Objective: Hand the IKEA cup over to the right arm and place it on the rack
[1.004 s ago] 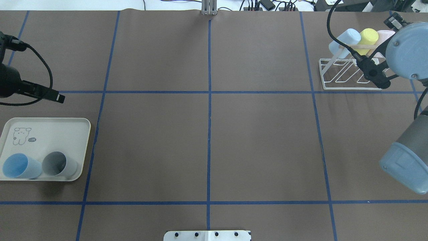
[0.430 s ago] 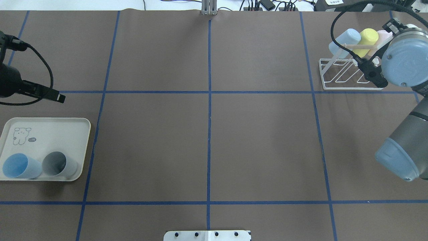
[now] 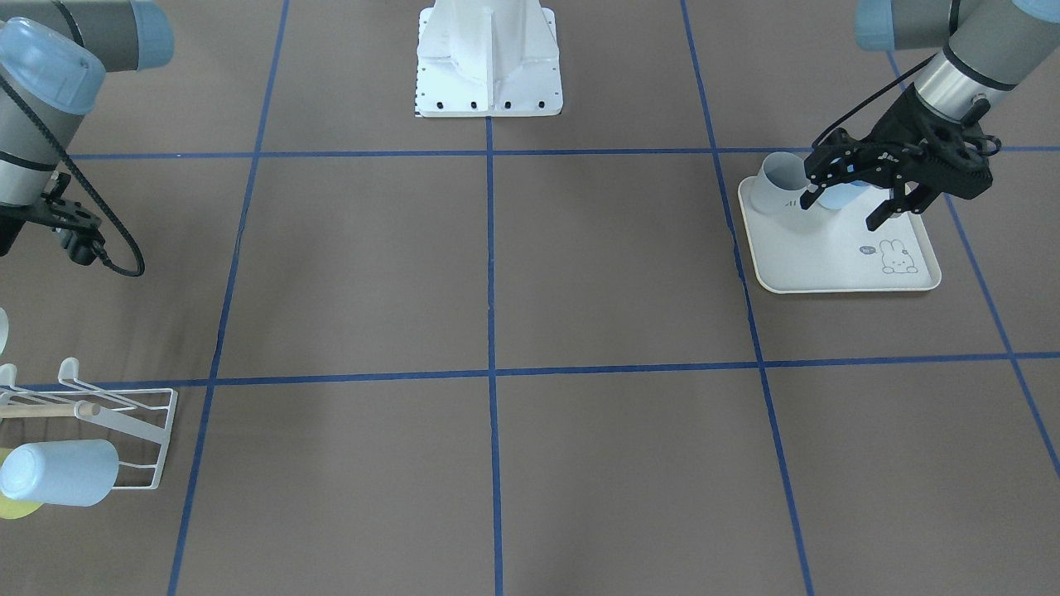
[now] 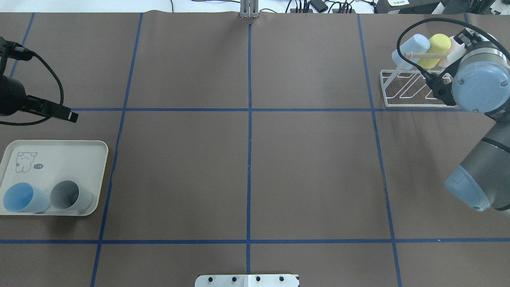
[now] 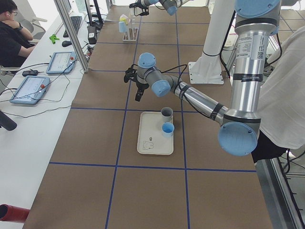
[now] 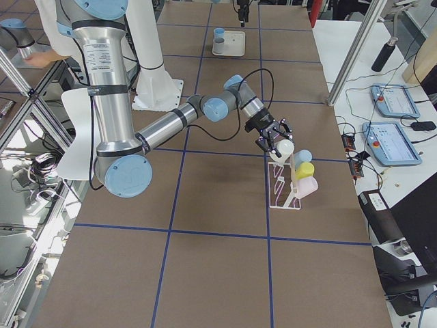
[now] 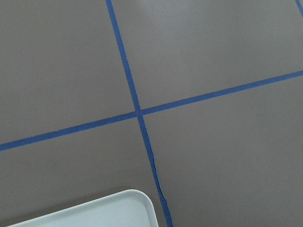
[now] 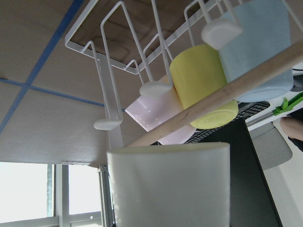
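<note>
In the right wrist view a white IKEA cup (image 8: 169, 187) fills the bottom centre, held just short of the rack (image 8: 113, 61). From the exterior right view, my right gripper (image 6: 273, 141) is shut on this cup (image 6: 285, 147) at the rack's (image 6: 283, 188) far end. Overhead, the right wrist hides that gripper beside the rack (image 4: 410, 91). My left gripper (image 3: 840, 211) hangs open and holds nothing above the tray. A blue cup (image 4: 22, 198) and a grey cup (image 4: 69, 195) lie on the tray.
The rack carries a light blue cup (image 4: 410, 48), a yellow cup (image 4: 436, 46) and a pink cup (image 8: 151, 111) under its wooden dowel (image 8: 227, 90). The cream rabbit-printed tray (image 4: 71, 155) sits at the table's left. A person's sleeve (image 5: 286, 95) shows beside the robot base.
The right arm's wrist has shifted toward the robot and its elbow has swung inward, uncovering more of the rack's dowel. The left arm and the tray cups have not moved.
</note>
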